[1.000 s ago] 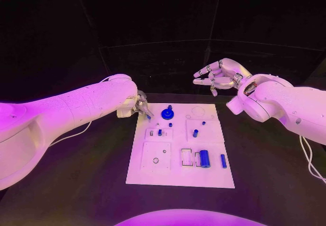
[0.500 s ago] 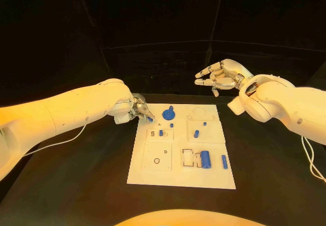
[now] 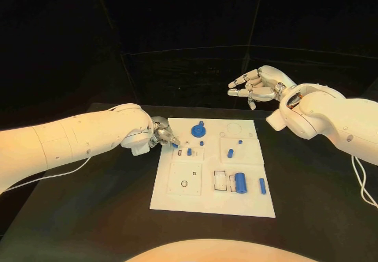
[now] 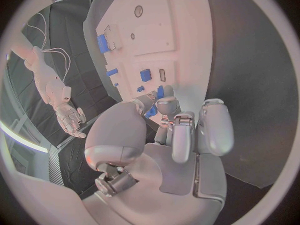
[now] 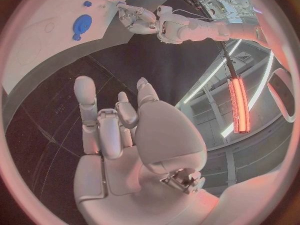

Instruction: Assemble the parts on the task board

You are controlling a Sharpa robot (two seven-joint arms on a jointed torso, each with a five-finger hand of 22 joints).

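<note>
The white task board [image 3: 197, 199] lies in the middle of the black table. My left hand [image 3: 162, 135] hovers at the board's far left edge and pinches a small blue part [image 3: 174, 145] between thumb and fingertip; the left wrist view shows that part [image 4: 152, 111] at the fingertips [image 4: 167, 106] just over the board [image 4: 181, 15]. A round blue knob [image 3: 199, 130] stands near the far edge, and a blue cylinder [image 3: 239, 183] and a thin blue peg [image 3: 261, 186] lie near the right side. My right hand [image 3: 256, 86] is raised beyond the board's far right corner, fingers partly curled and holding nothing.
Several small blue pegs [image 3: 229, 153] stand in the board's middle rows. The right wrist view shows the board [image 5: 37, 30] with the knob [image 5: 81, 22] and my left hand [image 5: 137, 17] at its edge. Black table surrounds the board on all sides.
My left hand has moved a little nearer along the board's left edge, carrying the small blue part with it. The right hand has stayed raised and partly curled.
</note>
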